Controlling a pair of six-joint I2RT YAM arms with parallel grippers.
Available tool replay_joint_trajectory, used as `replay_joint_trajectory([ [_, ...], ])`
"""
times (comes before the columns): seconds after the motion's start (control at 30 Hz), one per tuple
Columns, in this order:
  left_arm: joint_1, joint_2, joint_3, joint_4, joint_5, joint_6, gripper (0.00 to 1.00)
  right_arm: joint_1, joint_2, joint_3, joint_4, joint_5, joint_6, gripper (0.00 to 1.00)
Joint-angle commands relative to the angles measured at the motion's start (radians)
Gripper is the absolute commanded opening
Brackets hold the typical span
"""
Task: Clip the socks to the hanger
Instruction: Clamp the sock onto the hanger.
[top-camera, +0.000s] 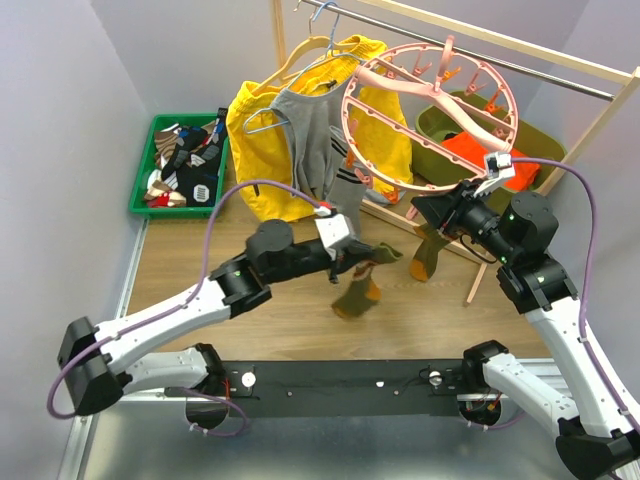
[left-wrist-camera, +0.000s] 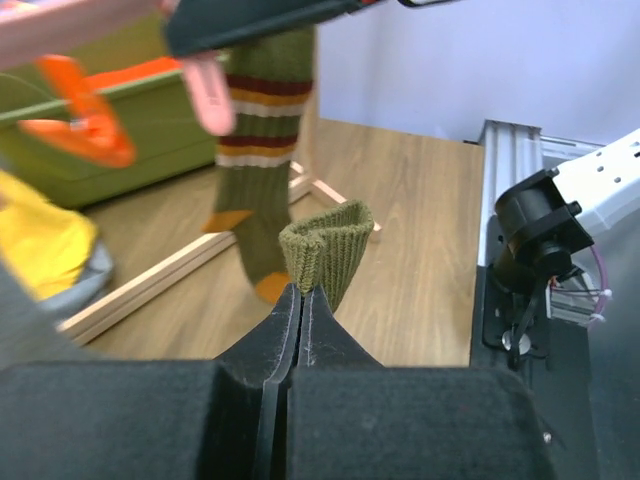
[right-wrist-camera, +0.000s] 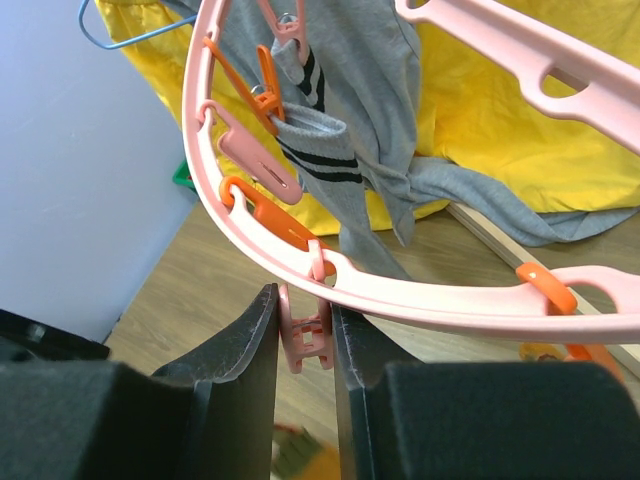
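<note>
The pink round hanger (top-camera: 347, 110) hangs from the rail; its rim (right-wrist-camera: 450, 300) crosses the right wrist view. My right gripper (top-camera: 420, 205) is at the ring's lower edge. Its jaws (right-wrist-camera: 305, 320) are shut on a small pink clip (right-wrist-camera: 305, 338) that hangs under the rim. My left gripper (top-camera: 352, 265) is shut on the cuff of an olive sock (top-camera: 358, 290) with orange toe, held off the floor just left of the ring. The folded cuff (left-wrist-camera: 325, 250) sticks up between the shut jaws (left-wrist-camera: 302, 295). A second olive sock (left-wrist-camera: 258, 150) hangs from a pink clip (left-wrist-camera: 208, 95); it also shows in the top view (top-camera: 428, 252).
A green bin (top-camera: 145, 175) with more socks stands at the back left. A yellow jacket (top-camera: 262, 130) and grey shirt (top-camera: 310, 135) hang behind the ring. A green basket (top-camera: 540, 150) with orange cloth sits at the right. A grey striped sock (right-wrist-camera: 320, 150) is clipped to the rim.
</note>
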Motion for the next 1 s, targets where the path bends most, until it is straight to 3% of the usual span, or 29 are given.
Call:
replay_joint_trajectory([
  [0.0,-0.048,0.098,0.008,0.187,-0.048,-0.026,0.00,0.002,-0.007,0.018,0.020,-0.036,0.005,0.01],
  [0.37,-0.050,0.244,0.103,0.199,-0.055,0.003,0.00,0.002,-0.026,-0.008,0.018,-0.054,-0.038,0.01],
  [0.97,-0.002,0.266,0.137,0.135,-0.111,-0.020,0.00,0.002,-0.029,-0.016,0.023,-0.068,-0.065,0.01],
])
